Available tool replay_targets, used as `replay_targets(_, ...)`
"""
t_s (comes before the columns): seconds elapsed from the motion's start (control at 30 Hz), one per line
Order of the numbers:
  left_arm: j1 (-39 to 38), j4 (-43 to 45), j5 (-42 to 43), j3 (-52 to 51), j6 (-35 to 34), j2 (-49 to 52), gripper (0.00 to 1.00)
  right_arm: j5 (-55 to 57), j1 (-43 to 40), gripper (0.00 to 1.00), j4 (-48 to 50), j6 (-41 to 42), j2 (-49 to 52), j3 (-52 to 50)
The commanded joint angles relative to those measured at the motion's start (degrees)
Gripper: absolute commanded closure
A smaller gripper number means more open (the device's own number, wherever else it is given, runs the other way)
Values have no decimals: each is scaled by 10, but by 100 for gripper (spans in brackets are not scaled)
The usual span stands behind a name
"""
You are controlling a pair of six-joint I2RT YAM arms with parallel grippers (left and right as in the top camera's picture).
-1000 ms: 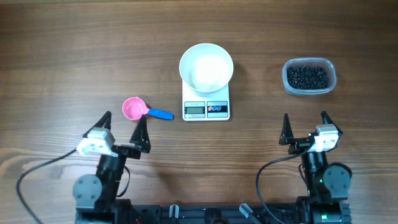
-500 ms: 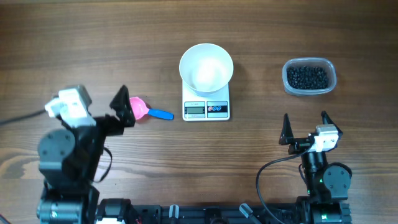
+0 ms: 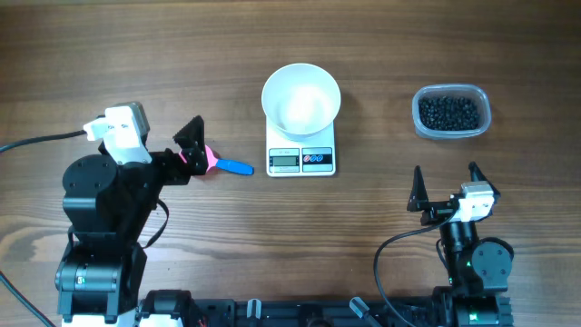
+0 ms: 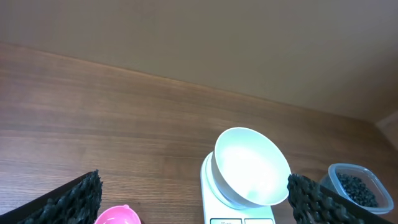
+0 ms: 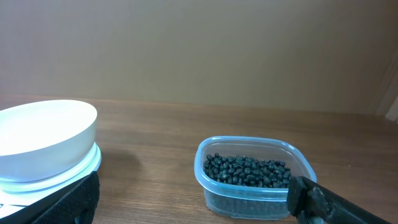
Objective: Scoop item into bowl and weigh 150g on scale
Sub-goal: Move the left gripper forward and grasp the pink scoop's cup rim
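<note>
— How is the left gripper [image 4: 193,180] found?
— Its jaws are spread wide and nothing is held between them. It is poised above the table [image 3: 109,54]. From overhead the pink scoop [image 3: 207,161] is seen just beside one finger [image 3: 191,134], with its blue handle pointed toward the scale [image 3: 300,160].
— And the right gripper [image 3: 445,177]?
— It is likewise opened wide, and nothing is gripped. It is seen low, near the table's front edge.
— Where are the task's things placed?
— The white bowl [image 3: 300,98] is set on the scale. The black pellets [image 3: 449,111] are contained in a clear tub [image 3: 451,134], well apart to the scale's right.
</note>
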Motion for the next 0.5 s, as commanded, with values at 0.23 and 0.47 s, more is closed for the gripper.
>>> replay_targets(0.23,-2,-10,-88,7,-112,16,0,-9,3,0,1,-6,3,-1)
replay_targets(0.47,-2,-69,-187,27,-212,58,0,-9,3,0,1,-6,3,-1)
